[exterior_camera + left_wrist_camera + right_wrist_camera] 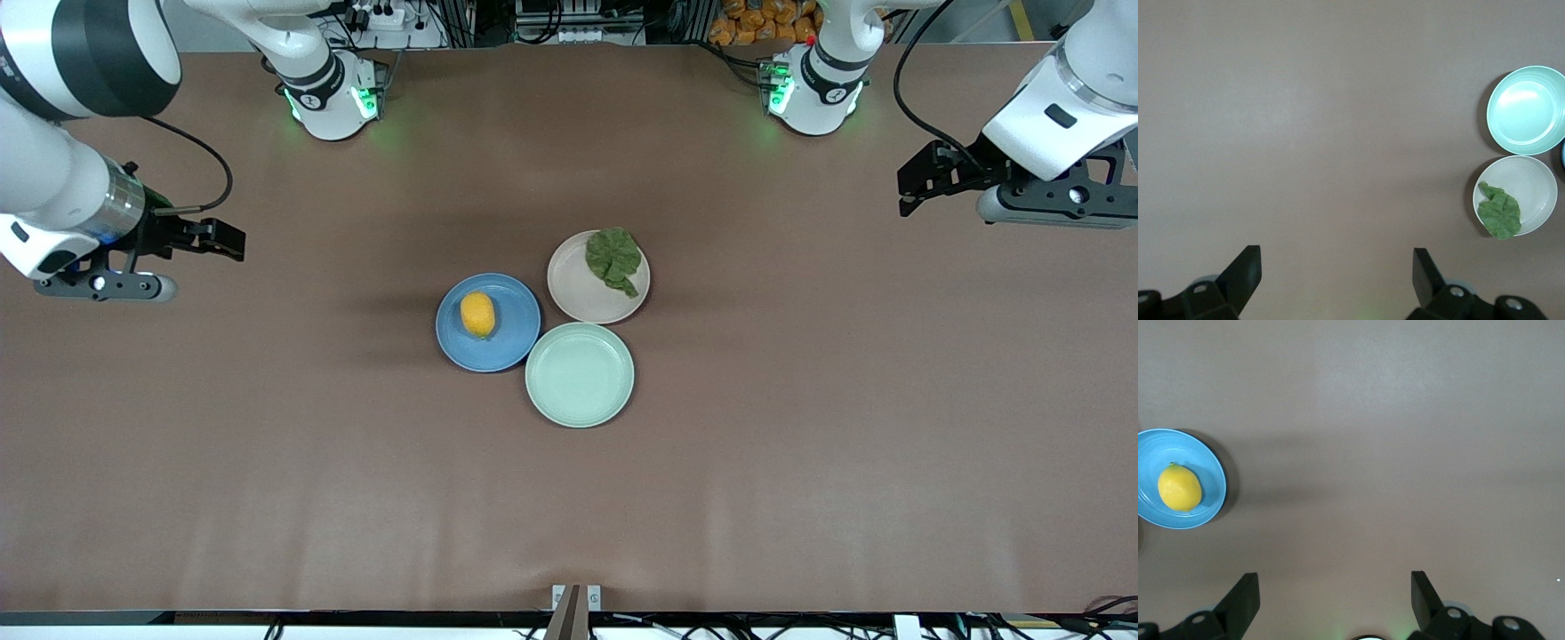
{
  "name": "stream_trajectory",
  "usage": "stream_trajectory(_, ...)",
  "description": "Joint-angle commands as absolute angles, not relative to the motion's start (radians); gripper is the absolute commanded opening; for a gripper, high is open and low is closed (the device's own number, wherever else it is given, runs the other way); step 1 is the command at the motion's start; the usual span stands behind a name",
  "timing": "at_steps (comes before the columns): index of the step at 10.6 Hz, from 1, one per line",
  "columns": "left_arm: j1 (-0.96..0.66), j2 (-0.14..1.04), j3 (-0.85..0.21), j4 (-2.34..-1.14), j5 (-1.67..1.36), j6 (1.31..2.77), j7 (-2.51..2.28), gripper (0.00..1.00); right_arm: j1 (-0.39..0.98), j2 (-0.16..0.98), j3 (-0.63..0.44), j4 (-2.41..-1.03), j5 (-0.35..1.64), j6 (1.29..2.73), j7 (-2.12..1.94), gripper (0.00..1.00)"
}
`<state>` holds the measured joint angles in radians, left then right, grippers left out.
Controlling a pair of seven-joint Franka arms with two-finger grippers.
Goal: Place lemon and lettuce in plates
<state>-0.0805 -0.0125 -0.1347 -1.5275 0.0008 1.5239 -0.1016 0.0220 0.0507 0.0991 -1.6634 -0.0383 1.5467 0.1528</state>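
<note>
lemon (477, 314) rests in the blue plate (511, 347); lettuce (614, 259) lies at the beige plate (578, 293) rim. left tool (925, 182) and right tool (209, 238), fingers apart, empty, hover over bare table (800, 444). risk: the leaf could slide off its rim.

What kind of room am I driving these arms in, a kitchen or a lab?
Most likely a robotics lab, not a kitchen: two arm bases bolted along a brown-covered table, cables and power strips at its edge, and only three plates as props.

Yellow-orange lemon (477, 314), dk green lettuce (613, 257); plates: blue (511, 347), beige (573, 289), mint (579, 374); brown table (267, 444).
</note>
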Motion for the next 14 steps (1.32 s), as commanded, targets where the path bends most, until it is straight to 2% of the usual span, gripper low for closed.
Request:
stream_trajectory(1,-0.080,-0.008,-0.135,-1.506,0.006,1.500,-0.084,1.00,-0.020,0.006,0.112,-1.681,-0.051,1.539,0.141,1.00)
stream_trajectory(6,-0.080,-0.008,-0.137,-1.506,0.005,1.500,-0.086,1.00,-0.086,0.020,0.112,-1.539,-0.038,1.511,0.012,1.00)
stream_trajectory(14,-0.084,0.000,-0.137,-1.506,0.006,1.500,-0.090,1.00,-0.118,0.060,0.112,-1.465,0.014,1.408,0.011,1.00)
